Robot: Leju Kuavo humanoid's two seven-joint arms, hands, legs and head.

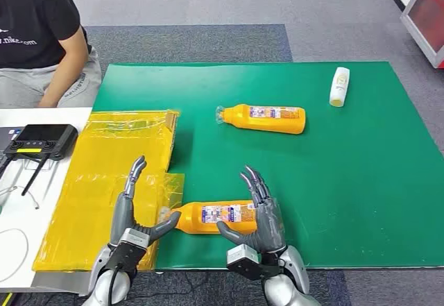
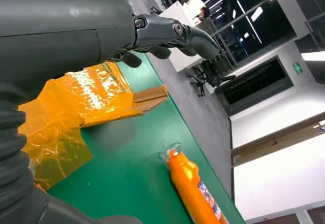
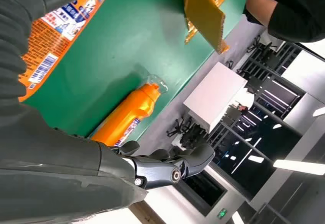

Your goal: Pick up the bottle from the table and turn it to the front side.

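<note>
- Head view: near bottle (image 1: 220,216) lies on the table (image 1: 366,202) near its front edge, long axis 9-to-3, cap at 9. Right hand (image 1: 260,212) is spread, empty, over its base end, nearer; left hand (image 1: 137,212) is spread, empty, thumb beside the cap. Orange bottles: two; far bottle (image 1: 264,119) at 12. One white bottle (image 1: 340,86).
- Left wrist view: far bottle (image 2: 195,188) beyond the open fingers (image 2: 172,33).
- Right wrist view: near bottle's label (image 3: 45,46) is beside the palm.

Orange bottle (image 1: 217,216) lying sideways, near edge of green mat (image 1: 340,181).
</note>
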